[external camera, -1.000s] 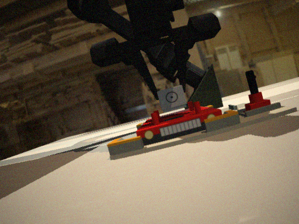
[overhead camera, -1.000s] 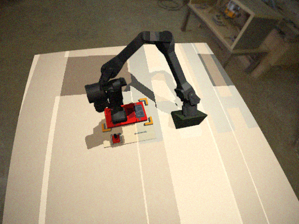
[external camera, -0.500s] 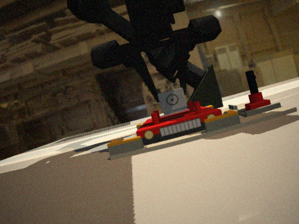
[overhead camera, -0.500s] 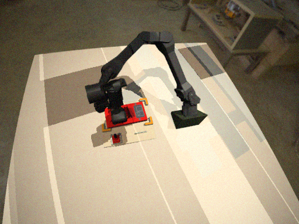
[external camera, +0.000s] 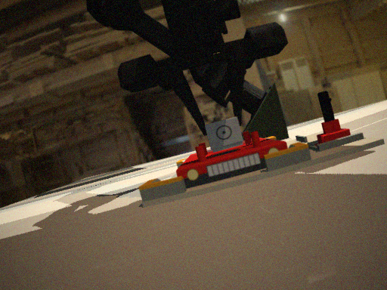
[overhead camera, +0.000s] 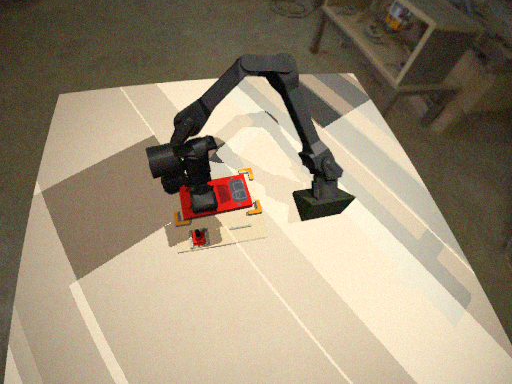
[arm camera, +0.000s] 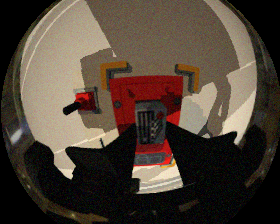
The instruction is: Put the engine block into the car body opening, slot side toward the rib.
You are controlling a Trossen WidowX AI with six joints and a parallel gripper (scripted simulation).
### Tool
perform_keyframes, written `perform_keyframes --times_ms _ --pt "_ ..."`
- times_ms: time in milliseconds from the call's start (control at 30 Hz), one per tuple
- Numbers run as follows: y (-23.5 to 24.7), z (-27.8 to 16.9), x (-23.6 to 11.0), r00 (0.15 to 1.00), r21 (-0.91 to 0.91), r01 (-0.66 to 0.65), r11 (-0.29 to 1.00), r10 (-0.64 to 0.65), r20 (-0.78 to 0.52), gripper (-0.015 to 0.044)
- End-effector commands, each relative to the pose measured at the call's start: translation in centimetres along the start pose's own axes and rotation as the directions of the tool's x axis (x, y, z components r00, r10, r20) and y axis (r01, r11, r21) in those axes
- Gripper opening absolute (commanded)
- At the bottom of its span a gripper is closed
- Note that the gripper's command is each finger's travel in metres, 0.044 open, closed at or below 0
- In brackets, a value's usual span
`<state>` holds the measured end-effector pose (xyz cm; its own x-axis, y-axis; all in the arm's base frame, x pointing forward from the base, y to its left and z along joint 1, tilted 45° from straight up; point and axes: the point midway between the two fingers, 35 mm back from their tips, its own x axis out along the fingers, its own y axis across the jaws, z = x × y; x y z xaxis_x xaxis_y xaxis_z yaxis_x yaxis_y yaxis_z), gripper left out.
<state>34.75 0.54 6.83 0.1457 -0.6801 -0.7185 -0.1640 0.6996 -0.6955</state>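
Note:
The red car body (overhead camera: pixel 223 195) (external camera: pixel 222 158) (arm camera: pixel 146 91) lies in a grey fixture with orange corner brackets (overhead camera: pixel 255 208) (external camera: pixel 162 187) (arm camera: pixel 116 68). My gripper (overhead camera: pixel 202 200) (external camera: pixel 221 128) (arm camera: pixel 150 125) is directly over the car's front half and is shut on the grey engine block (external camera: pixel 224 133) (arm camera: pixel 150 121), which bears a circle mark on its side. The block stands upright with its lower edge at the car's opening and most of it above the bodywork. In the top view the gripper hides the block. The slot and the rib are not visible.
A small red stand with a black peg (overhead camera: pixel 199 236) (external camera: pixel 330 127) (arm camera: pixel 81 103) sits on a grey plate just beside the fixture. The arm's dark base (overhead camera: pixel 322 201) (external camera: pixel 270 116) stands behind the car. A wooden shelf unit (overhead camera: pixel 400 39) stands off the table.

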Motion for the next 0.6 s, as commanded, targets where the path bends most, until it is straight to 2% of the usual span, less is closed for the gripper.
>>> perform_keyframes --times_ms 0,567 --pt "-0.04 0.02 0.09 1.000 -0.006 0.005 1.000 -0.005 0.001 0.0159" --pt "-0.05 0.02 0.49 1.000 -0.005 0.005 1.000 -0.005 0.002 0.0159"
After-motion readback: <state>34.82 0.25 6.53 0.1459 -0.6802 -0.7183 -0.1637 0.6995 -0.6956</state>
